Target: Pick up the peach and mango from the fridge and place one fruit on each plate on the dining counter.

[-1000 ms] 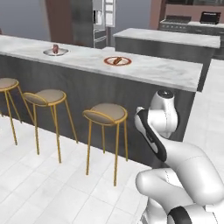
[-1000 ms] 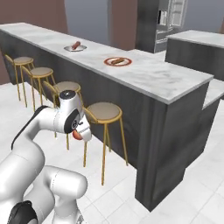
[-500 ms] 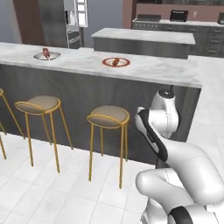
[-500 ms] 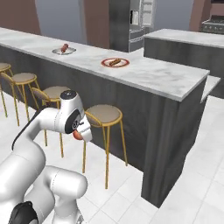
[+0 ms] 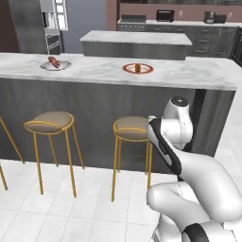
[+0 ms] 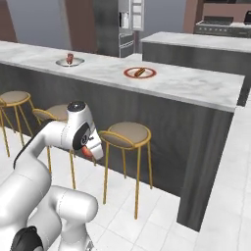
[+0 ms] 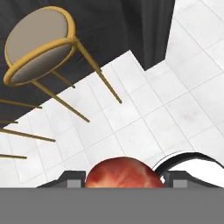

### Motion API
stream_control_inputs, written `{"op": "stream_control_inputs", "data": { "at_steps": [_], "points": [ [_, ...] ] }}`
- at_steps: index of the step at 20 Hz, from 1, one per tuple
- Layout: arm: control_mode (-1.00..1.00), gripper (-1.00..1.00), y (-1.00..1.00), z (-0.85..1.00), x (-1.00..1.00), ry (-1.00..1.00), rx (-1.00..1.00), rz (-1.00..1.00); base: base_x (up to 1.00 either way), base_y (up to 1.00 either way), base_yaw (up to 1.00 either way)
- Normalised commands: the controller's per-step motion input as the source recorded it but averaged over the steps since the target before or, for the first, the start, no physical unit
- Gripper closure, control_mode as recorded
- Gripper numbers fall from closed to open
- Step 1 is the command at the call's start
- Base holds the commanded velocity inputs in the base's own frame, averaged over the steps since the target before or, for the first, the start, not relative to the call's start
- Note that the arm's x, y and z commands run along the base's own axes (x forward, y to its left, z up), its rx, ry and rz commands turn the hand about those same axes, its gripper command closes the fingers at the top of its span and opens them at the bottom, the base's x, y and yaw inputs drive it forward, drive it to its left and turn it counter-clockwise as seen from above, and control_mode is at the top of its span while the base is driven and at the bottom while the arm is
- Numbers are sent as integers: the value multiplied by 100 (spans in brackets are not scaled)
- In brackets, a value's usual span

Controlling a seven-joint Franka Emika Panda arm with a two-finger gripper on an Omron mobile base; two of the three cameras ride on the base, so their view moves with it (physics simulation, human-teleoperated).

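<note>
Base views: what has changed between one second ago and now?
The base has driven, so both base views shifted as a whole. Nothing on the dining counter moved: the red-rimmed plate and silver plate stay in place, each with a small item. The arm stays folded, the claw still shut on the red fruit.

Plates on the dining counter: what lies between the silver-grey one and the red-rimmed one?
Nothing: bare marble of the dining counter runs between the silver-grey plate and the red-rimmed plate, as the left base view shows.
</note>
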Motion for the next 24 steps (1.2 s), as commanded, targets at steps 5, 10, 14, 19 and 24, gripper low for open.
{"op": "stream_control_inputs", "data": {
  "at_steps": [5,10,14,19,24],
  "points": [
    [100,100,0,0,0,0,0,0,16,85,-32],
    [100,100,0,0,0,0,0,0,25,65,-26],
    [100,100,0,0,0,0,0,0,29,57,-23],
    [100,100,0,0,0,0,0,0,45,48,-15],
    [100,100,0,0,0,0,0,0,56,34,-11]
  ]
}}
